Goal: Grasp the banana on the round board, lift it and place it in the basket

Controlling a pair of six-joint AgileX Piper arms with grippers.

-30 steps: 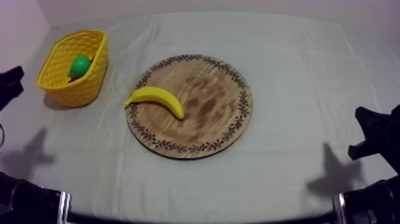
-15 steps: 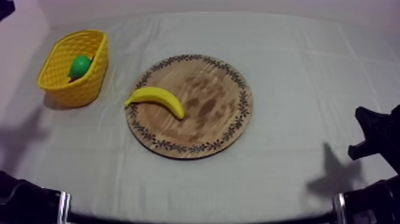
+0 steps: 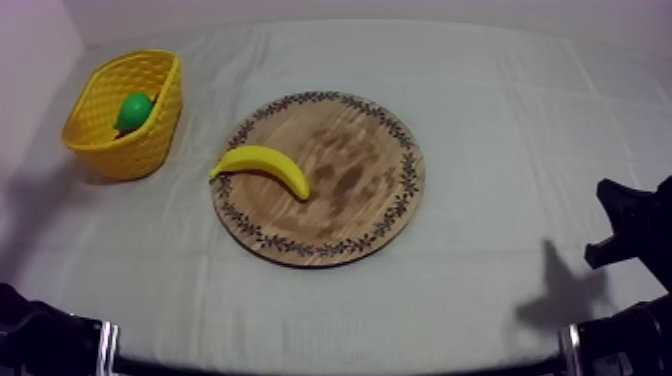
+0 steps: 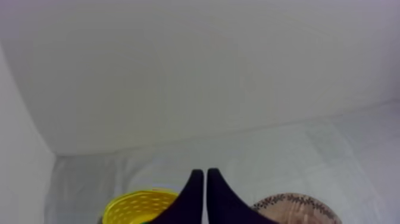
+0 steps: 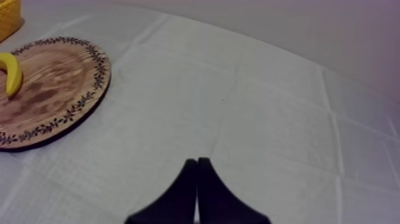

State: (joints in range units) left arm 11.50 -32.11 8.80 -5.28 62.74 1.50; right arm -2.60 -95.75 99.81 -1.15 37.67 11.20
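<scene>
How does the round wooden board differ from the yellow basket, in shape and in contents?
The round wooden board with a patterned rim is flat and brown; the yellow lattice basket is deep and walled. The board lies mid-table, the basket at the far left. The board carries the yellow curved banana; the basket holds a green toy fruit. Both rest on the grey-white cloth, each with one fruit.

Top view slants down on table [image 3: 500, 90]; wrist views look across it; all share board [image 3: 360, 180]
</scene>
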